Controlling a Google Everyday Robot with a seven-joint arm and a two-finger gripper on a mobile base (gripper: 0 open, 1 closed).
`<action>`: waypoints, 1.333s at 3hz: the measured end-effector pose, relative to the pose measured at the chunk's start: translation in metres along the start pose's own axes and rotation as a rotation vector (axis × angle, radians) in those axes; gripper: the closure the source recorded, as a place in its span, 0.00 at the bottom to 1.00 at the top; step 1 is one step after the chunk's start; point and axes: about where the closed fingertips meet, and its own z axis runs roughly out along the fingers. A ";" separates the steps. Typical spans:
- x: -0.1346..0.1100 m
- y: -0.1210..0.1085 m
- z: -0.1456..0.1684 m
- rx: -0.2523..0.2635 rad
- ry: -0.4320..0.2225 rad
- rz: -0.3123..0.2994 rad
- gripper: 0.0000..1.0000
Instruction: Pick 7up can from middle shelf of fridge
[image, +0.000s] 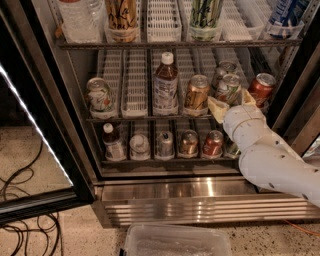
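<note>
The fridge (165, 192) stands open in the camera view. On the middle shelf (135, 118) a white and green 7up can (228, 88) with a red mark stands right of centre, with a second similar can (224, 70) behind it. My gripper (233, 103) is at the front of this can and is open. One cream finger (218, 109) is on the can's left and the other (248, 96) on its right. The white arm (272, 160) comes in from the lower right and hides the can's base.
On the same shelf stand another white and green can (98, 96) at the left, a brown bottle (165, 85), a gold-orange can (196, 94) and a red Coca-Cola can (261, 88). The lower shelf holds several cans. The glass door (35, 130) is open at the left. A clear bin (175, 242) sits on the floor.
</note>
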 end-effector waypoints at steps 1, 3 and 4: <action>-0.004 -0.001 0.010 0.011 -0.019 -0.014 0.33; -0.012 -0.010 0.021 0.042 -0.048 -0.040 0.35; -0.014 -0.012 0.026 0.051 -0.055 -0.044 0.36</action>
